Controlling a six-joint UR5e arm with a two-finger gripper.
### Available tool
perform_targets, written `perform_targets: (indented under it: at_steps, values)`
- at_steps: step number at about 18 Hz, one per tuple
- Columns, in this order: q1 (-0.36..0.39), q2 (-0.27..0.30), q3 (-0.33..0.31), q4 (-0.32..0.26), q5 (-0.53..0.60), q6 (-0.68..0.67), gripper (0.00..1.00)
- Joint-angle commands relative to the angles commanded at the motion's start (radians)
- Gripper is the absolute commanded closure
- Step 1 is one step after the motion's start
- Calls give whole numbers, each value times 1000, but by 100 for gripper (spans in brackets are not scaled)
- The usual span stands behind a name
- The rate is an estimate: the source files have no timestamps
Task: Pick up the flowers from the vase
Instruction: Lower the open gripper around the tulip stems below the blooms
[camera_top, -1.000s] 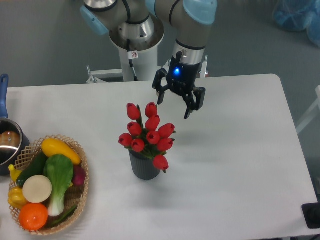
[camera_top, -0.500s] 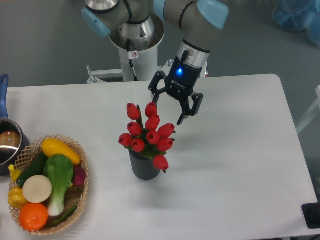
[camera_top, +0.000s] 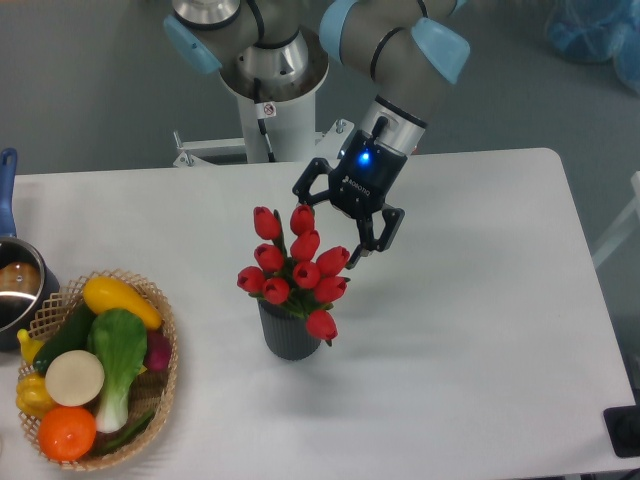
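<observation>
Black two-finger gripper (camera_top: 333, 221) with blue light, jaws spread wide and empty, tilted, sits just above and behind the top of the bunch of red closed tulip buds with green stems (camera_top: 295, 270). The bunch stands in the small dark grey ribbed cylindrical vase (camera_top: 288, 336) near the middle of the white table (camera_top: 480, 300). Step in hand looks like the approach for the grasp. To do it well: straddle the bunch with one finger on each side, get below the bud heads so the pads close on the stems or the tight cluster rather than a single bud, close firmly, then lift straight up so the vase doesn't tip or come along. Wicker basket of colourful vegetables (camera_top: 90, 365) is well apart at left, not a concern.
</observation>
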Motion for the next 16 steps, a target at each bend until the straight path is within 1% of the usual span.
perform_targets:
  at_steps: [4,10,13,16]
  values:
    - [-2,-20,6,25,-31,2,0]
    - [-5,-21,0,25,-28,3,0]
    - [-6,-21,-9,25,-23,24,0]
    - [-14,-31,-8,25,-22,25,0]
